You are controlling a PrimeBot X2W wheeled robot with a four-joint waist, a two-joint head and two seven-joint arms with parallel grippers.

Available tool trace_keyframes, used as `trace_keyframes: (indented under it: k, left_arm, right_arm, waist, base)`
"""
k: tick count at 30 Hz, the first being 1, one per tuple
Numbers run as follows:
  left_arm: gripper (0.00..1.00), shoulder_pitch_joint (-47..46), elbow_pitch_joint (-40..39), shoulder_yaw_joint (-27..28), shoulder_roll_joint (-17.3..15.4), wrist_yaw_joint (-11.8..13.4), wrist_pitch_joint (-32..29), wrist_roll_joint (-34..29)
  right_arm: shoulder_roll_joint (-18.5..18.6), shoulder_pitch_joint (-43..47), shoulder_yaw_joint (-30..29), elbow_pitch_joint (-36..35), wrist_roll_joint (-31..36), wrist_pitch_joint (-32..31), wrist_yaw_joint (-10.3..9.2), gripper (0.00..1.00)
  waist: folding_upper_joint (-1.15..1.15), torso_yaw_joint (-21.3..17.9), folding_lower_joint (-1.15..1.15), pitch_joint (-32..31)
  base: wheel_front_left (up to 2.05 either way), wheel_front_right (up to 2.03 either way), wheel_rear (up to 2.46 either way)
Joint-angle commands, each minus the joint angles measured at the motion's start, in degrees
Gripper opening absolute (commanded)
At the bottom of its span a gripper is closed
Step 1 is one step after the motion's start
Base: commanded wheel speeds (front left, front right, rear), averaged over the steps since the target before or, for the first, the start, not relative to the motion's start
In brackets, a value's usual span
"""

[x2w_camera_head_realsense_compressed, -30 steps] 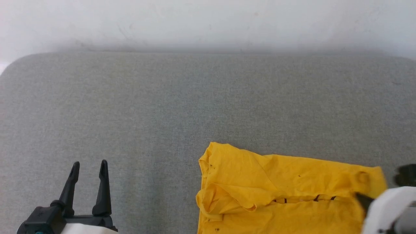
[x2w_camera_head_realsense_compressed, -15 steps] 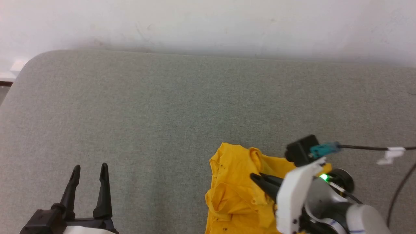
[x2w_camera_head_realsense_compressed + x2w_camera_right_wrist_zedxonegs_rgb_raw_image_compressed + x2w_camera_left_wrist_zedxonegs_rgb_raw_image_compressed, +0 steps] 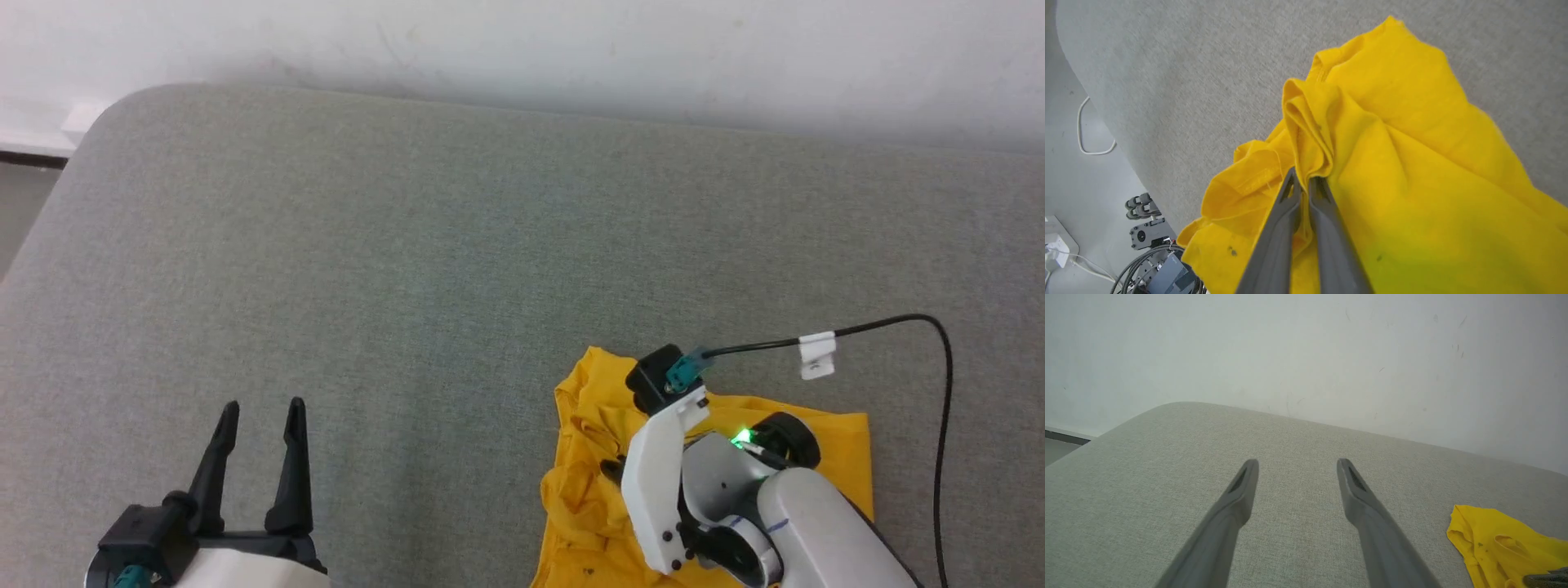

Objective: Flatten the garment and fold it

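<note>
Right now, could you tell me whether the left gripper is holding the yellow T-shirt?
No, the left gripper stands open over the grey surface, apart from the T-shirt.

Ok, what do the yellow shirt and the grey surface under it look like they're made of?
The garment looks like thin matte knit cotton or similar: it bunches into soft folds where the right gripper pinches it. The grey surface looks like woven upholstery fabric, matte, with a fine heathered weave and a rounded, padded-looking corner.
</note>
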State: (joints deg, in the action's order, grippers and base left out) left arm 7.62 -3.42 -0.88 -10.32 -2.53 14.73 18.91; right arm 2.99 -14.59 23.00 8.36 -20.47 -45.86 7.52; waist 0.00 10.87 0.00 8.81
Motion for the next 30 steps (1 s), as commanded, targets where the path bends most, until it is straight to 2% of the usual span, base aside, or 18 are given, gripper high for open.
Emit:
trace_keyframes:
  k: [1, 2, 3, 4, 8, 12, 13, 21, 26, 30]
  left_arm:
    - [1.0, -1.3, 0.8, -0.4, 0.6, -0.6, 0.3, 0.4]
    - [1.0, -1.6, 1.1, -0.5, 0.7, -0.8, 0.3, 0.4]
    - [1.0, -1.9, 1.5, -0.8, 0.8, -1.0, 0.3, 0.3]
    - [1.0, -2.3, 1.9, -1.0, 0.9, -1.1, 0.3, 0.2]
    - [1.0, -2.7, 2.8, -1.1, 1.3, -1.5, 0.3, 0.1]
    - [1.0, -1.9, 2.7, -0.5, 1.4, -1.5, 0.3, 0.1]
    - [1.0, -1.9, 2.7, -0.5, 1.4, -1.5, 0.3, 0.1]
    - [1.0, -1.1, 1.1, 0.5, 1.3, -1.5, 0.3, -0.1]
    - [1.0, -1.6, 0.2, 1.0, 0.7, -1.8, 0.3, 0.1]
    - [1.0, -2.2, 0.1, 1.1, 0.1, -2.2, 0.3, 0.2]
  right_arm:
    - [-0.1, -1.3, 0.4, 3.3, 1.2, -0.2, -0.03, 0.11]
    - [-0.1, -1.7, 0.6, 4.8, 2.1, -0.4, -0.03, 0.32]
    - [-0.1, -2.1, 0.6, 5.9, 2.7, -0.4, -0.03, 0.45]
    - [-0.1, -2.3, 0.5, 6.4, 2.5, -0.1, -0.03, 1.0]
    - [-0.1, -2.3, -1.0, 4.6, -0.5, 2.0, -0.03, 1.0]
    - [-0.1, 0.3, -7.4, -1.8, -0.6, 3.7, -0.03, 1.0]
    - [-0.1, 0.3, -7.4, -1.8, -0.6, 3.7, -0.03, 1.0]
    - [-0.1, 14.7, -24.4, -19.4, 3.8, 5.9, -0.03, 1.0]
    - [-0.1, 23.4, -28.6, -25.8, 1.6, 6.9, -0.03, 1.0]
    - [-0.1, 26.0, -30.2, -26.7, 1.4, 8.6, -0.03, 1.0]
  waist:
    - [0.0, 0.9, 0.0, 0.5]
    - [0.0, 1.1, 0.0, 0.6]
    - [0.0, 1.3, 0.0, 0.6]
    - [0.0, 1.6, 0.0, 0.6]
    - [0.0, 1.6, 0.0, -0.2]
    - [0.0, 0.9, 0.0, -1.1]
    - [0.0, 0.9, 0.0, -1.1]
    - [0.0, -1.3, 0.0, -0.4]
    - [0.0, -2.2, 0.0, 1.9]
    - [0.0, -2.4, 0.0, 3.5]
  base:
    - [0.0, 0.0, 0.0]
    - [0.0, 0.0, 0.0]
    - [0.0, 0.0, 0.0]
    - [0.0, 0.0, 0.0]
    - [0.0, 0.0, 0.0]
    - [0.0, 0.0, 0.0]
    - [0.0, 0.0, 0.0]
    - [0.0, 0.0, 0.0]
    - [0.0, 0.0, 0.0]
    - [0.0, 0.0, 0.0]
